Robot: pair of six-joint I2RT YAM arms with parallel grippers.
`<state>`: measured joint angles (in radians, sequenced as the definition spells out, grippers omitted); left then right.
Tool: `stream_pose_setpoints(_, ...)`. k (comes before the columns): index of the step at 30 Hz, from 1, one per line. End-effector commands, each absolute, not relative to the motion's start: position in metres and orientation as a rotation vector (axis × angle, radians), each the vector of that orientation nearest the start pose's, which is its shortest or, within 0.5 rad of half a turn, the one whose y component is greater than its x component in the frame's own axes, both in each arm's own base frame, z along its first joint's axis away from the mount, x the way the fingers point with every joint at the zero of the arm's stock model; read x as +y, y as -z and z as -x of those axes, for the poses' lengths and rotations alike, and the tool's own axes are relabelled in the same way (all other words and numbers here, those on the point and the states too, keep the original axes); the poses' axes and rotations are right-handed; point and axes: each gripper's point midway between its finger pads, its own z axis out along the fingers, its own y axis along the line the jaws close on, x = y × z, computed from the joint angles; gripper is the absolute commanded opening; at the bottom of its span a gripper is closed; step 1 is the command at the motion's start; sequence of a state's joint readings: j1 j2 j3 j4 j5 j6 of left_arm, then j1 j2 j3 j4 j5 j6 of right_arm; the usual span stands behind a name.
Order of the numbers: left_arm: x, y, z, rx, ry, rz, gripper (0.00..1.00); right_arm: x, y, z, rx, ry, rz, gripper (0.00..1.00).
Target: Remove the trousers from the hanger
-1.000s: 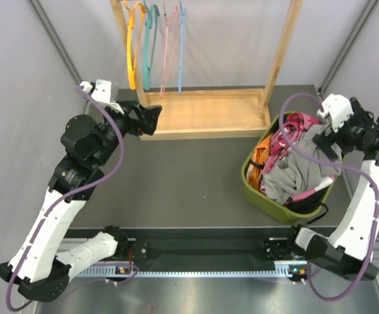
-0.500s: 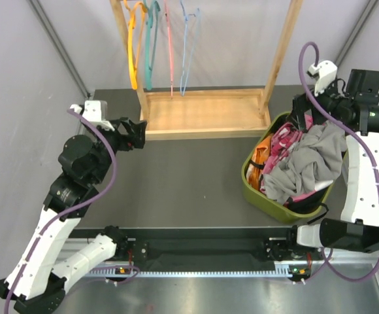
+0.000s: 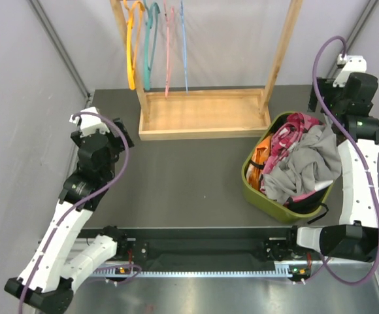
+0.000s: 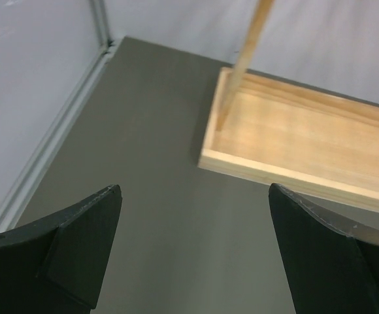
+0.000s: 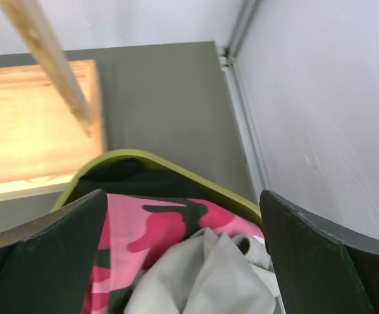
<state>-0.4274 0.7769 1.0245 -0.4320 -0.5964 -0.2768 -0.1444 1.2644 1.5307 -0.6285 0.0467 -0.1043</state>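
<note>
The trousers lie heaped in an olive-green basket (image 3: 265, 201) at the right: light grey (image 3: 304, 169) on top, pink-and-dark patterned (image 3: 286, 136), orange (image 3: 261, 154) and black (image 3: 309, 204) at the edges. Four bare hangers, orange (image 3: 131, 49), teal (image 3: 148, 46), pink (image 3: 167, 49) and blue (image 3: 184, 49), hang on the wooden rack (image 3: 202, 114). My left gripper (image 3: 121, 131) is open and empty, left of the rack's base. My right gripper (image 3: 320, 103) is open and empty above the basket's far edge. The right wrist view shows the pink (image 5: 157, 229), grey (image 5: 202, 281) and black (image 5: 131, 180) cloth below it (image 5: 183, 216).
The rack's wooden tray base (image 4: 307, 140) lies ahead of the left gripper (image 4: 196, 216) on the dark table. Grey walls with metal rails close in both sides. The basket rim (image 5: 196, 180) stands close to the right wall.
My left gripper has drawn back from the rack's base toward the left. My right gripper has moved toward the basket's far edge, empty. The hangers have swung.
</note>
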Motion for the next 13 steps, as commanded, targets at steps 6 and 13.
stream_pose_setpoints(6, 0.006, -0.312, -0.311, 1.717, -0.066, 0.425, 0.99, -0.089, -0.376, -0.361, 1.817, 0.327, -0.195, 1.0)
stream_pose_setpoints(13, 0.009, -0.3, -0.315, 1.722, -0.063, 0.448, 0.99, -0.095, -0.373, -0.359, 1.795, 0.358, -0.199, 1.0)
